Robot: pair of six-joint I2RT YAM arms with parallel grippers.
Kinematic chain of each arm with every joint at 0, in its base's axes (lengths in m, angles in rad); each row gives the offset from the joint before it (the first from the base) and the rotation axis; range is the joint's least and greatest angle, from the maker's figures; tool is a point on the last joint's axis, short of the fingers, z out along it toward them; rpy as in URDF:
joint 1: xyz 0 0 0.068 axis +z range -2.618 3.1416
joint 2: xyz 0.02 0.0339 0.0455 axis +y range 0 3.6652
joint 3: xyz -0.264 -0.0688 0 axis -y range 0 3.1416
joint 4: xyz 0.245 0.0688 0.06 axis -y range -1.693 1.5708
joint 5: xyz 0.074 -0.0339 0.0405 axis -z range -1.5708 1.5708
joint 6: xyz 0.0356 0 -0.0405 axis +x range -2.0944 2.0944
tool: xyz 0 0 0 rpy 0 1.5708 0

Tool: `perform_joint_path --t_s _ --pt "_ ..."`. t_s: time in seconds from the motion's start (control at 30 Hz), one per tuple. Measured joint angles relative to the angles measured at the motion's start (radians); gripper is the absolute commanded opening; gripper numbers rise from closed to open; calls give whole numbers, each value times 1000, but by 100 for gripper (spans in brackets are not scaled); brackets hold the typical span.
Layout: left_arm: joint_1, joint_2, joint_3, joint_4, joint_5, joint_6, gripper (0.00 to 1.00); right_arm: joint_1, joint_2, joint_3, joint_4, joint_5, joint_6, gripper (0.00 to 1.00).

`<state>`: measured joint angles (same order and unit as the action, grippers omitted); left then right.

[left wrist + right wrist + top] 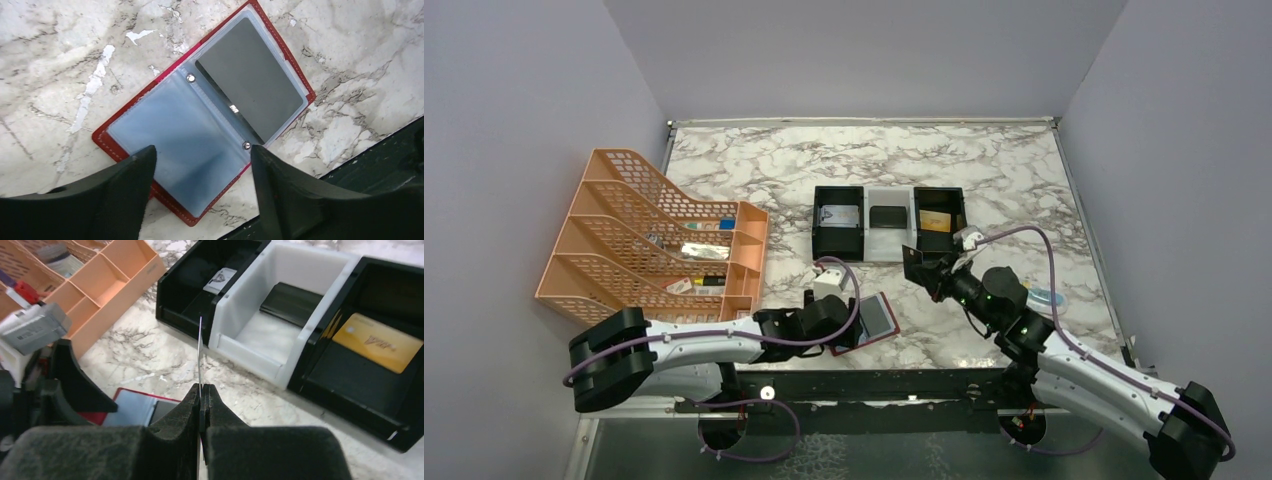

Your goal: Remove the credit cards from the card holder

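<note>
Red-edged card holder lies open on the marble. Left gripper hovers over it, jaws wide and empty. Right gripper pinches a thin card edge-on.

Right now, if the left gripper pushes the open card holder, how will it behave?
The card holder lies flat on the smooth marble table, so it probably slides rather than tips. Its clear sleeves look soft and may buckle. The table edge is close; it could slip off.
</note>
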<state>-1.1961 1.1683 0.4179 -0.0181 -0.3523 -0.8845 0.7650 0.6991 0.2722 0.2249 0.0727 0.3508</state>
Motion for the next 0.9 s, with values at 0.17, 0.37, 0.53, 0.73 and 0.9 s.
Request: perform_joint_path --t_s 0.17,0.37,0.53,0.73,0.9 --pt "25 -23 85 -114 -4 62 93 0 46 40 8 0 -227 1" --pt "163 -28 194 -196 24 151 98 0 120 84 53 -43 -470 1" --pt "280 -36 270 -274 63 225 99 1 278 194 48 -31 -658 1" --pt "394 -71 321 -341 107 291 99 1 502 365 21 42 -832 1" --pt "440 -115 333 -394 108 331 99 0 674 468 -4 68 -920 1"
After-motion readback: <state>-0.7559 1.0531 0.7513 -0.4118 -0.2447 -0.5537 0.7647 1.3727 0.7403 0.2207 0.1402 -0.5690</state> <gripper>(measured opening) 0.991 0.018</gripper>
